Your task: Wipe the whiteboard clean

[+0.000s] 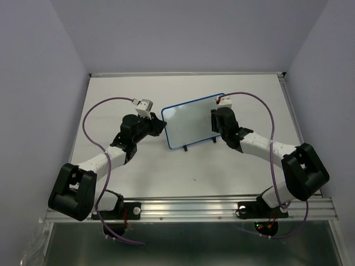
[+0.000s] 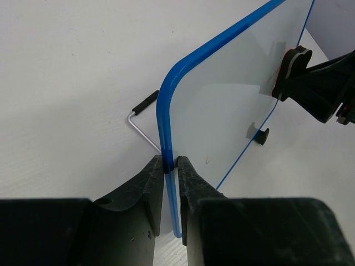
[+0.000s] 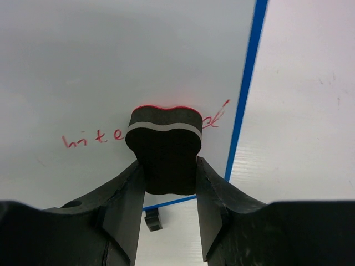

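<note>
Wiping is in hand: your left gripper [image 2: 171, 162] pinches the blue left edge of the whiteboard [image 1: 191, 122], which stands on the bench [image 1: 233, 166], while your right gripper [image 3: 169, 166] clamps the eraser [image 3: 165, 127] against the red writing [image 3: 91, 138]. Next, sweep toward the board's centre along the letters, pressing lightly so nothing tips; the right frame edge lies just beside the eraser
</note>
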Action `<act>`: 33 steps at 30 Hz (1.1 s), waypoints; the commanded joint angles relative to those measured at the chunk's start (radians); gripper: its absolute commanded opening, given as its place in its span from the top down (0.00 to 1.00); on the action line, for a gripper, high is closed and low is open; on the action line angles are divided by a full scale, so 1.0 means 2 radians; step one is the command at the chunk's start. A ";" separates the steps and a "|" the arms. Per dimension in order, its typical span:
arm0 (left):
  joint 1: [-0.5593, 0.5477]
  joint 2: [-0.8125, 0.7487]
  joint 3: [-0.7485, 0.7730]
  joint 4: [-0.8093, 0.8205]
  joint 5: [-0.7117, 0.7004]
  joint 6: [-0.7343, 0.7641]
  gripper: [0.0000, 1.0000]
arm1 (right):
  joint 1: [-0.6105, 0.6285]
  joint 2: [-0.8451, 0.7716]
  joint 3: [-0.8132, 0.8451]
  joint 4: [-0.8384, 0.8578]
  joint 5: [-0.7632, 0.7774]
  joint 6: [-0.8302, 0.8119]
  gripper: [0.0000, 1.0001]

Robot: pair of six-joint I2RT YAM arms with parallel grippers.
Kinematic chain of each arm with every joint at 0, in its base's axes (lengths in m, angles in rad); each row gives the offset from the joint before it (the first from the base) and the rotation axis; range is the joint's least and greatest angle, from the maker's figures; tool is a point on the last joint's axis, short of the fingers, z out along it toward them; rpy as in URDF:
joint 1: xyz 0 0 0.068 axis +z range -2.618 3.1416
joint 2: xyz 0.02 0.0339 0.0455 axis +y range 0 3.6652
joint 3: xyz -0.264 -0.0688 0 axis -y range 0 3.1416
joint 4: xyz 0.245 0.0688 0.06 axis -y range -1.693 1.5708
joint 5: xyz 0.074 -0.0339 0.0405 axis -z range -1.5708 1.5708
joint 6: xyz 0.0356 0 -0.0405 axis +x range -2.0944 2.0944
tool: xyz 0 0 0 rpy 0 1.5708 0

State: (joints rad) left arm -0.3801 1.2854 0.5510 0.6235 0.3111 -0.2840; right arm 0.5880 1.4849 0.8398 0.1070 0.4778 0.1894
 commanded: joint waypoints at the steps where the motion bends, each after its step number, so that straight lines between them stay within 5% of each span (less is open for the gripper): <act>1: 0.001 -0.004 0.000 0.003 -0.006 0.022 1.00 | -0.003 -0.007 -0.003 0.036 -0.122 -0.043 0.99; 15: 0.001 -0.002 0.001 0.002 0.002 0.022 1.00 | 0.091 0.045 0.009 0.043 -0.184 -0.068 0.99; 20: 0.001 -0.004 -0.001 0.003 0.001 0.021 1.00 | 0.152 0.103 0.055 0.035 -0.155 -0.072 0.99; 33: 0.001 -0.002 -0.002 0.003 0.002 0.019 1.00 | 0.159 0.107 0.114 0.039 -0.042 -0.051 0.99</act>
State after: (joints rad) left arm -0.3779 1.2858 0.5514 0.6247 0.3145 -0.2703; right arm 0.9054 1.6985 0.9752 0.1040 0.2852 0.0769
